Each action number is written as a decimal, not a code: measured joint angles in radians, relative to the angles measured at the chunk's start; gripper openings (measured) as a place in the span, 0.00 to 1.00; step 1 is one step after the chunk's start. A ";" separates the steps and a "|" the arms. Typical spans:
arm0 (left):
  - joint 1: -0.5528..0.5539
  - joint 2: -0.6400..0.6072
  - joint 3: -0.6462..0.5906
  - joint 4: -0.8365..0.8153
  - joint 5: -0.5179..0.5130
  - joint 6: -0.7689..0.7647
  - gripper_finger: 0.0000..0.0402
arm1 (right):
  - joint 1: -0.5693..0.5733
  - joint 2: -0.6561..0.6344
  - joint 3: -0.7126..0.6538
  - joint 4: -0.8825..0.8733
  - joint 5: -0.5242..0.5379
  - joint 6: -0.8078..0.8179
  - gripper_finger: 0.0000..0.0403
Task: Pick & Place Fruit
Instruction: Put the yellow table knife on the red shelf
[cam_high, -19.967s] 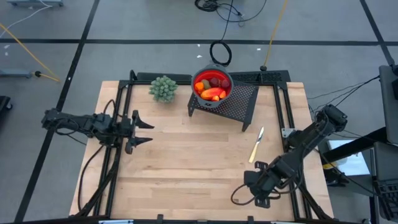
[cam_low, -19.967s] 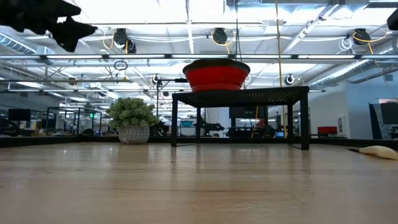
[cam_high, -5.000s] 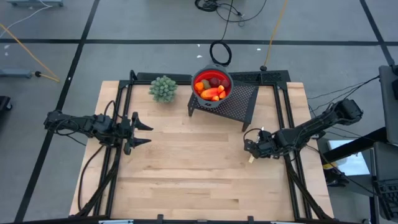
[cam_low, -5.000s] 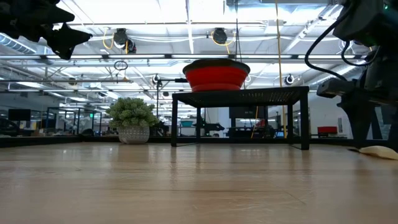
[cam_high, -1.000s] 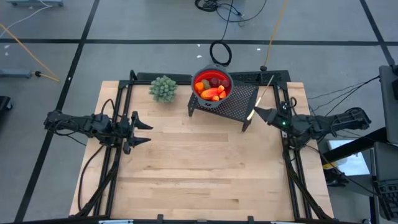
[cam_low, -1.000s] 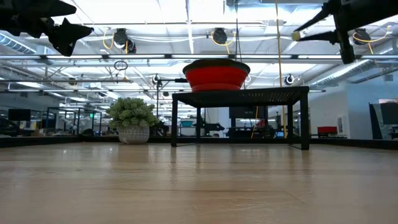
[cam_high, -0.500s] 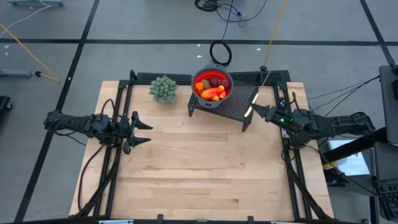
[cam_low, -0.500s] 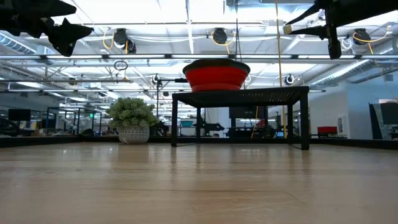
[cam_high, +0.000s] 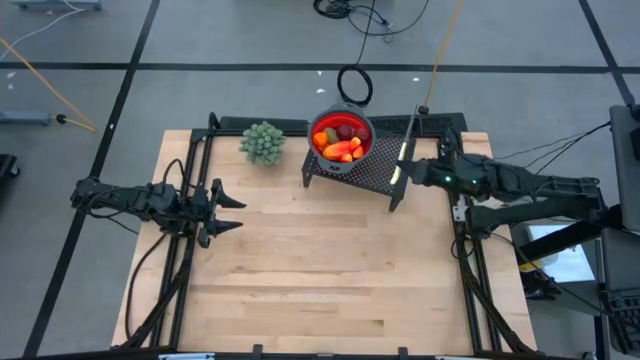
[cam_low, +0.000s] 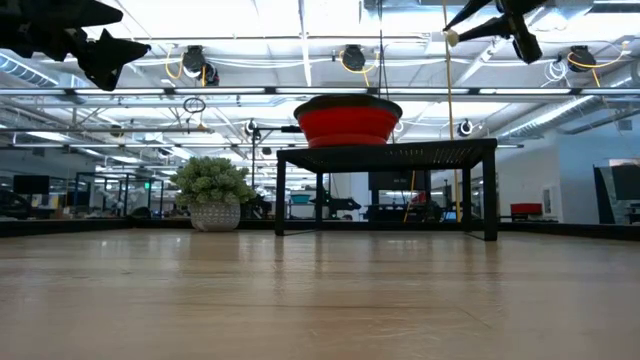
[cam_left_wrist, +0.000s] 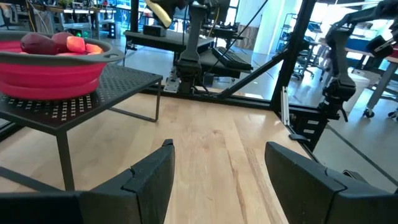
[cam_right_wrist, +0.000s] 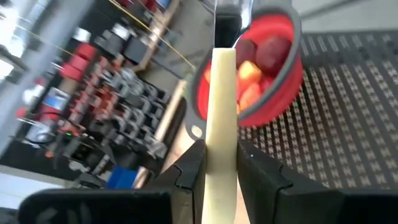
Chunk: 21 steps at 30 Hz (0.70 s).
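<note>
- The right gripper (cam_high: 408, 172) hangs above the outer end of the black mesh stand (cam_high: 385, 170), its fingers clamped on the pale yellow handle of a knife whose blade points to the back, past the right of the red bowl (cam_high: 341, 137).
- The right wrist view alone shows the grip closely: the two dark fingers (cam_right_wrist: 186, 169) press either side of the pale yellow handle (cam_right_wrist: 221, 118), with the red bowl (cam_right_wrist: 286, 56) and its fruit (cam_right_wrist: 261, 62) beyond the handle's far end.
- The low view places this gripper (cam_low: 470, 22) high over the stand (cam_low: 385, 155), the handle's end (cam_low: 451, 37) just showing; the bowl's contents are hidden there by its rim (cam_low: 348, 105).
- From above, the fruit (cam_high: 340, 142) lies inside the bowl: orange, red and olive pieces heaped together.
- The left gripper (cam_high: 232, 208) hangs over the table's (cam_high: 320, 270) left side, well apart from the stand, jaws spread with nothing between them.
- The left wrist view confirms the wide gap between its fingers (cam_left_wrist: 149, 180) and sees the bowl (cam_left_wrist: 50, 65) side-on, with the knife (cam_left_wrist: 157, 11) held high beyond it.
- A green plant ball (cam_high: 262, 141) stands beside the stand at the back.
</note>
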 joint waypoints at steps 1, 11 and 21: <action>0.000 0.000 0.000 0.000 0.000 0.000 0.62 | -0.010 0.023 0.032 -0.039 -0.018 0.012 0.17; 0.000 0.000 0.000 0.000 0.000 -0.004 0.62 | -0.133 0.245 0.224 -0.308 -0.200 0.115 0.17; 0.000 0.000 0.000 0.000 0.000 -0.014 0.62 | -0.265 0.317 0.231 -0.431 -0.335 0.202 0.17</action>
